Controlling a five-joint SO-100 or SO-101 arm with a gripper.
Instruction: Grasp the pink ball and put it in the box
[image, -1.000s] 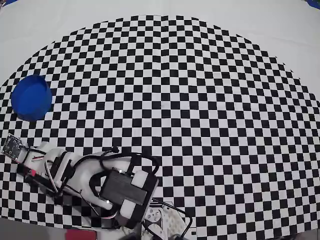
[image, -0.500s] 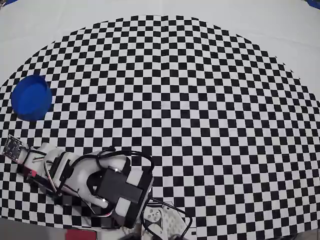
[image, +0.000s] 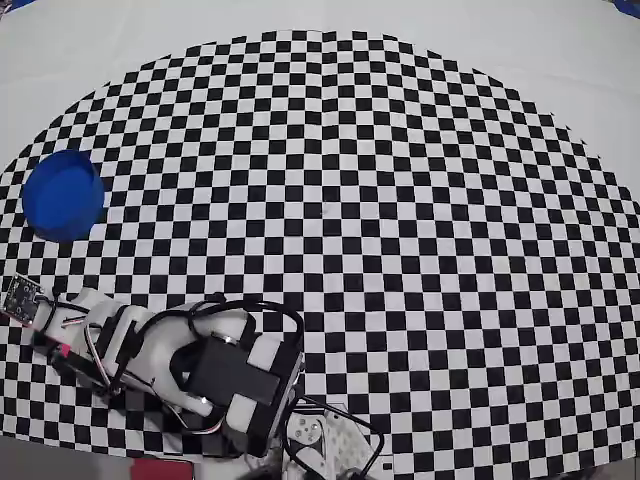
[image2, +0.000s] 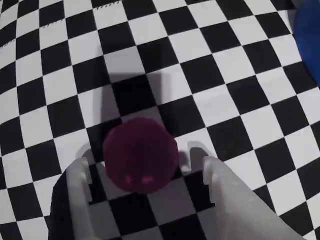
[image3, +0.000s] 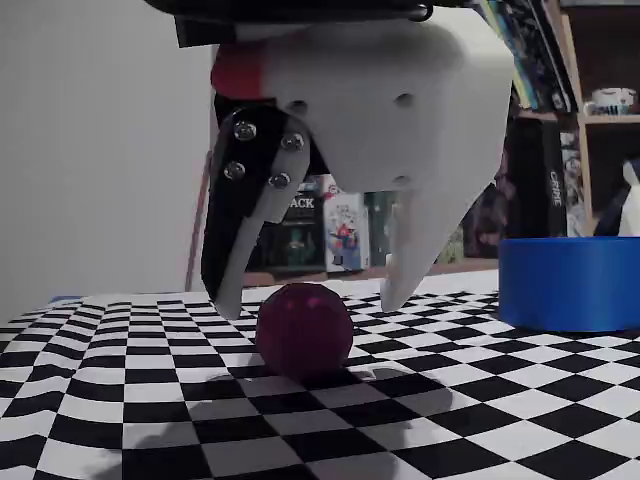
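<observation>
The pink ball (image3: 304, 329) rests on the checkered mat; the wrist view shows it as a dark magenta sphere (image2: 141, 154). My gripper (image3: 310, 303) hangs just over it, open, with one white finger (image2: 80, 190) to its left and the other (image2: 225, 195) to its right, neither touching. The fingertips reach down to about the ball's upper half. The box, a round blue container (image: 62, 195), stands at the mat's left edge in the overhead view and to the right of the ball in the fixed view (image3: 570, 282). In the overhead view the arm (image: 190, 365) hides the ball.
The checkered mat (image: 380, 200) covers most of the table, with white surface beyond its curved edge. The arm's base and cables (image: 320, 440) sit at the bottom edge. Bookshelves (image3: 560, 120) stand behind the table in the fixed view.
In the overhead view the arm has shifted slightly left and toward the bottom edge. The blue container has not moved.
</observation>
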